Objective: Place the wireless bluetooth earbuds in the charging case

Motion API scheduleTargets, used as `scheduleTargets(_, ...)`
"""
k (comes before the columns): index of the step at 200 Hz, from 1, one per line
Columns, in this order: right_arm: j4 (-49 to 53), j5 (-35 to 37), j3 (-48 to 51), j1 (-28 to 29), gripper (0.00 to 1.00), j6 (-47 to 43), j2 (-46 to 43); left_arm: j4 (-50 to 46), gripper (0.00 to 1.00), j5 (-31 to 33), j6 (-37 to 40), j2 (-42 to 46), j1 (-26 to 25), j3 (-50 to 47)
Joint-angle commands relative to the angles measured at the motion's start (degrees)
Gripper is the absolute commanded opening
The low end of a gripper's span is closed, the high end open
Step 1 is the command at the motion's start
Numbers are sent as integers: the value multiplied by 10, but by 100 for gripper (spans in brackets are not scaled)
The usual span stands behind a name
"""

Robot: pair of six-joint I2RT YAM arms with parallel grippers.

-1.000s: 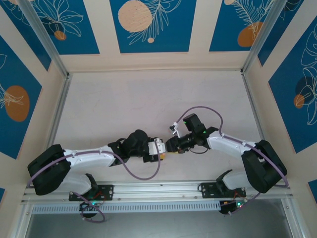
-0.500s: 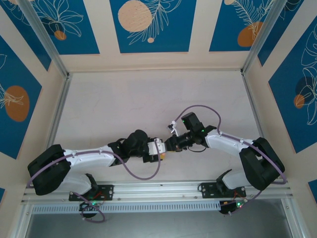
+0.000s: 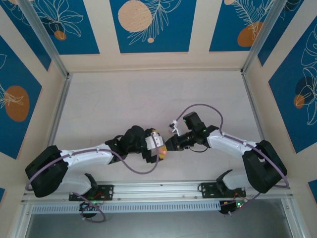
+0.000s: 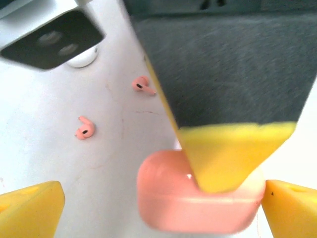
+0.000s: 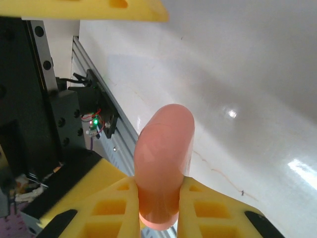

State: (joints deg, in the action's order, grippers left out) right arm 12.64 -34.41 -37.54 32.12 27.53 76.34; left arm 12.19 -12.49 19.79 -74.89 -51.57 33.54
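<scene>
The salmon-pink charging case (image 5: 166,148) stands on edge between my right gripper's yellow fingers (image 5: 116,203), and the right gripper (image 5: 158,198) is shut on it. In the left wrist view the same case (image 4: 168,198) sits low in the middle, with a right finger (image 4: 233,153) pressed on it. My left gripper (image 4: 161,210) is open, its fingertips (image 4: 29,208) wide apart on either side of the case and not touching it. Two pink earbuds (image 4: 85,130) (image 4: 142,85) lie on the white table beyond the case. From above, both grippers (image 3: 154,146) (image 3: 168,145) meet near the table's front middle.
A white round disc (image 4: 81,59) lies past the earbuds, partly behind the right wrist's camera housing (image 4: 49,37). The metal rail (image 5: 99,119) at the table's near edge runs close below the case. Side walls (image 3: 54,114) frame the table.
My left gripper has opened and let go of the case. My right gripper has shut on the case. The left wrist has shifted slightly away from the front edge.
</scene>
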Motion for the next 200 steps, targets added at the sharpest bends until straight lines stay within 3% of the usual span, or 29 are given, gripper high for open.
scheduleTargets(1, 25, 14, 5, -13, 19, -48, -30, -29, 100, -85, -27, 16, 38, 17)
scheduleTargets(53, 29, 19, 22, -35, 19, -128, -110, -18, 97, -227, -64, 42, 122, 11)
scheduleTargets(74, 33, 15, 21, -36, 19, -171, -141, -62, 96, -274, -41, 49, 139, 28)
scheduleTargets(117, 19, -18, 14, -33, 19, -250, -175, -183, 81, -333, 5, 42, 142, 97)
scheduleTargets(156, 63, -28, -7, -16, 18, -376, -185, -219, 81, -361, 58, 70, 143, 116)
scheduleTargets(200, 81, -53, -20, 5, 14, -514, -183, -379, 70, -375, 189, 56, 142, 187)
